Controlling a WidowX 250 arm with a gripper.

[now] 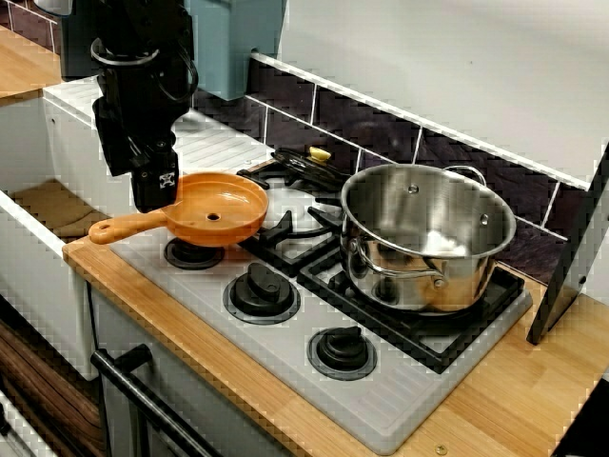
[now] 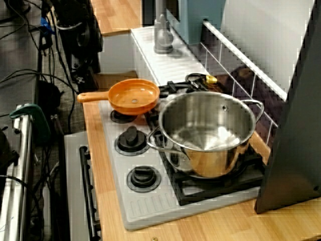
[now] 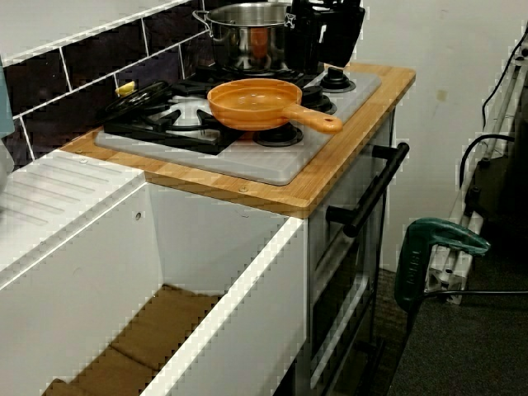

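Observation:
An orange frying pan (image 1: pixel 224 205) sits over the left knob of a toy stove (image 1: pixel 285 352), its handle (image 1: pixel 124 228) pointing off the left edge. My black gripper (image 1: pixel 155 202) hangs just behind and above that handle, touching nothing that I can see. From the sink side, the gripper (image 3: pixel 320 62) shows above the handle end (image 3: pixel 330 124) and in front of the steel pot (image 3: pixel 247 25). Its jaws read as one dark mass. In the side view the gripper (image 2: pixel 80 75) is left of the pan (image 2: pixel 134 95).
A large steel pot (image 1: pixel 428 238) stands on the right burner grate. Three black knobs (image 1: pixel 262 290) line the stove front. A white sink (image 3: pixel 124 272) lies left of the stove, a yellow item (image 1: pixel 320 153) sits by the tiled wall, and a black panel (image 1: pixel 571 257) leans at the right.

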